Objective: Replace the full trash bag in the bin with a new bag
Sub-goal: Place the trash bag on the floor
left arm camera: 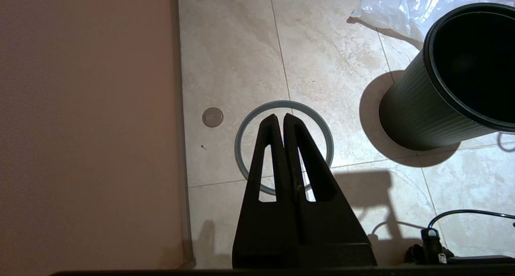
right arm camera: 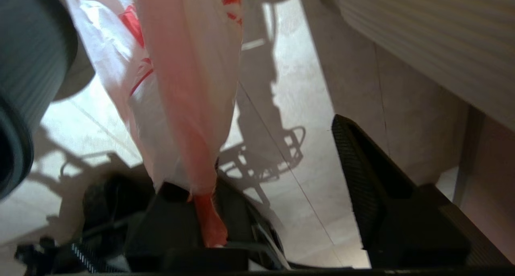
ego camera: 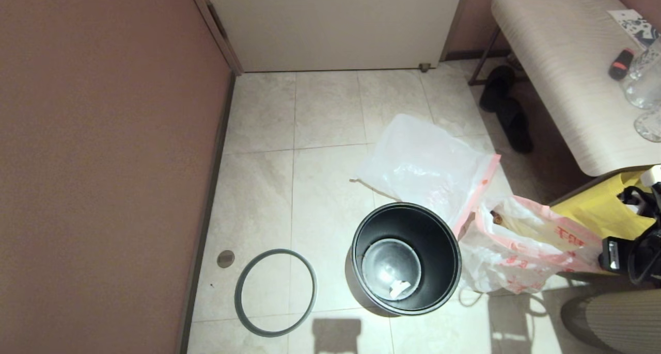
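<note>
Black and glossy, the bin [ego camera: 406, 258] stands upright on the tiled floor [ego camera: 320, 189] with no bag in it. Its grey hoop [ego camera: 276, 292] lies flat at 9 o'clock, well apart. The new bag [ego camera: 426, 168] lies spread at 12 o'clock, touching the bin rim. The full trash bag [ego camera: 521, 251] rests at 3 o'clock against the bin. The right gripper [right arm camera: 281, 211] has its jaws released, the pink hem draped over one jaw. The left gripper [left arm camera: 280, 119], pointing towards the hoop, has its jaws clenched on nothing.

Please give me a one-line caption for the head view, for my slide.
Unlined bin on tiled floor, hoop at its left, new bag behind, full bag at its right.
</note>
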Controlling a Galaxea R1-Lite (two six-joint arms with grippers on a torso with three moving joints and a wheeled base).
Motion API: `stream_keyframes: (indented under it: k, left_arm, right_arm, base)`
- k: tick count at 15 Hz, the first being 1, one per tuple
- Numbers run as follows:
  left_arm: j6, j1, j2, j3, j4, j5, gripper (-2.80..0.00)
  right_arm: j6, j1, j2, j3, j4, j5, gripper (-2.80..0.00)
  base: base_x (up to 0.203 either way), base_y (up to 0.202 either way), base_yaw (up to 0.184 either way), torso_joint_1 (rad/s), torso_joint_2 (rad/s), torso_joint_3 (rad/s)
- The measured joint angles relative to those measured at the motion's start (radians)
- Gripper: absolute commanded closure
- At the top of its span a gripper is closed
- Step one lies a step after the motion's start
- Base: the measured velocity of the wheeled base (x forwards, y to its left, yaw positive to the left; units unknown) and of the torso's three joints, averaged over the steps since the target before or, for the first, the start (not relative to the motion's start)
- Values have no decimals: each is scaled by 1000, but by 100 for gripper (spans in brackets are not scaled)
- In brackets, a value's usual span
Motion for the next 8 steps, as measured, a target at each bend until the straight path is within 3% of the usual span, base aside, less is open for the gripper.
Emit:
stream_keyframes:
  k: [2,4,7,8]
  left_arm:
    - [0,0,0,0,0,0,0]
    - [0,0,0,0,0,0,0]
    - [0,0,0,0,0,0,0]
    - [0,0,0,0,0,0,0]
  right_arm:
    - [13,13,-77,-1,115,16,-280]
    - [53,15,-93,7,143,25,-280]
    - [129,16,-73,20,158,-48,-280]
    - [155,18,-84,21,156,-9,-280]
  base:
    - [0,0,0,0,0,0]
    - [0,0,0,0,0,0]
    - [0,0,0,0,0,0]
    - [0,0,0,0,0,0]
